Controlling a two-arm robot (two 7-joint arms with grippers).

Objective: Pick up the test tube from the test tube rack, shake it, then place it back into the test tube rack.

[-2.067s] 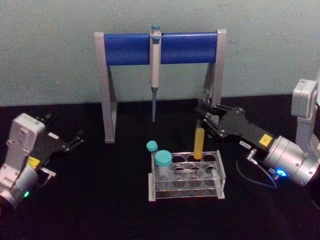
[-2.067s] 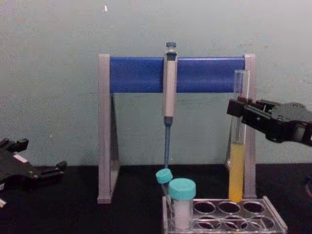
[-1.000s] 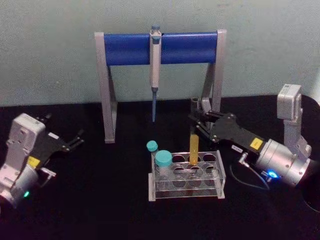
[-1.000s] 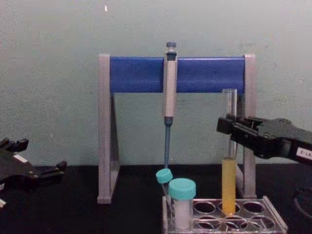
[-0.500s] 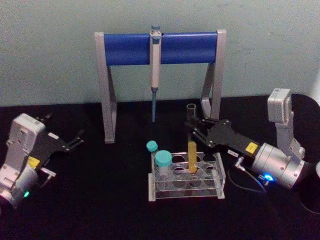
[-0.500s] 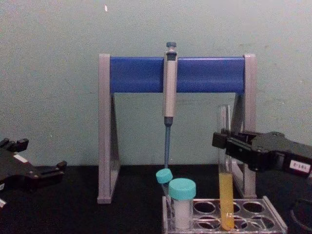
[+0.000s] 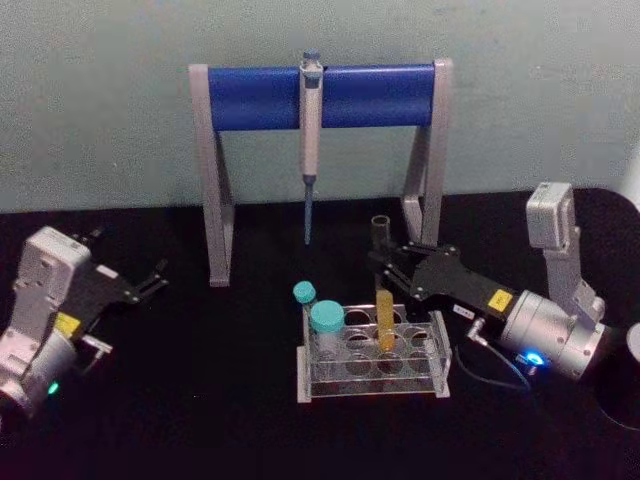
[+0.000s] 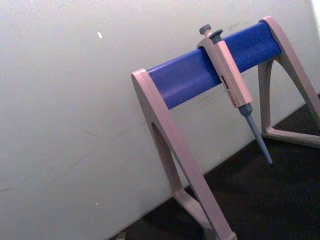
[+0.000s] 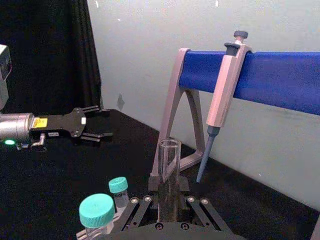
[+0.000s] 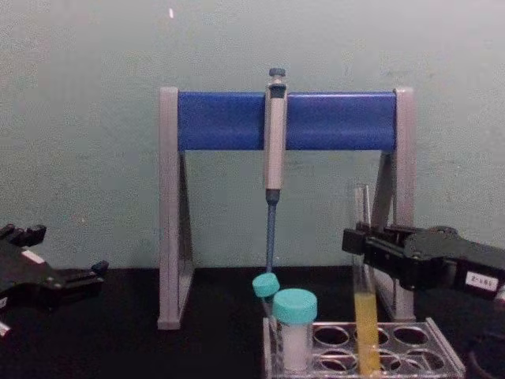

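One tube (image 7: 385,315), pinched by right gripper (image 7: 384,262), sits in rack (image 7: 303,375); tilted release could jam it; left gripper (image 7: 155,278) idles, spread wide.

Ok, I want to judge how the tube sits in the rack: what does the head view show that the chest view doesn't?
Head view alone: the whole rack from above, the open mouth of the tube, the arm behind the right pincer. Chest view alone: the yellow liquid side-on. Both: the yellow liquid reaching below the rack's top, the tube upright in the rack, the right pincer shut on it above the liquid, two teal-capped vials, the pipette on its stand, the left pincer open at the left.
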